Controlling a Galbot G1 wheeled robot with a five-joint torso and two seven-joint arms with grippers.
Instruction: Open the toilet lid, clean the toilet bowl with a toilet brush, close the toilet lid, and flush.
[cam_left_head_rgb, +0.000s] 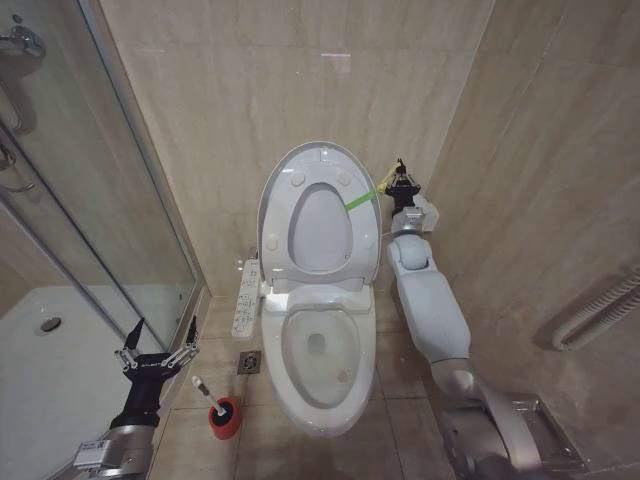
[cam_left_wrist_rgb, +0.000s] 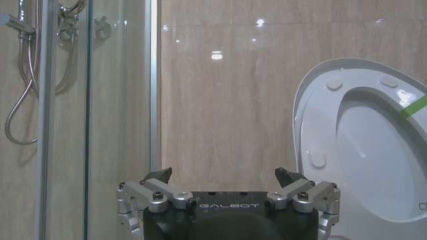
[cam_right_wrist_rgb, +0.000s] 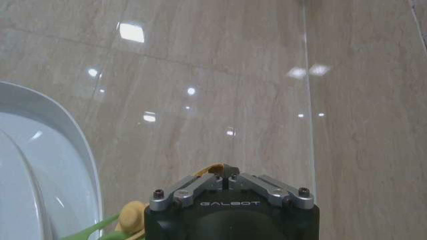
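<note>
Tiled floor around the toilet

The beige tiled floor (cam_left_head_rgb: 395, 440) is carrying the white toilet bowl (cam_left_head_rgb: 320, 385), which is standing against the back wall. A red brush holder (cam_left_head_rgb: 225, 418) is sitting just beside the bowl on the robot's left, with the toilet brush (cam_left_head_rgb: 207, 392) leaning in it. A small square drain (cam_left_head_rgb: 250, 362) is lying between holder and bowl.

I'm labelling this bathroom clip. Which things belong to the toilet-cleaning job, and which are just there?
Job: toilet lid, raised; toilet bowl; toilet brush in its red holder; strap; left hand; right hand.
Just there: shower screen; floor drain.
</note>
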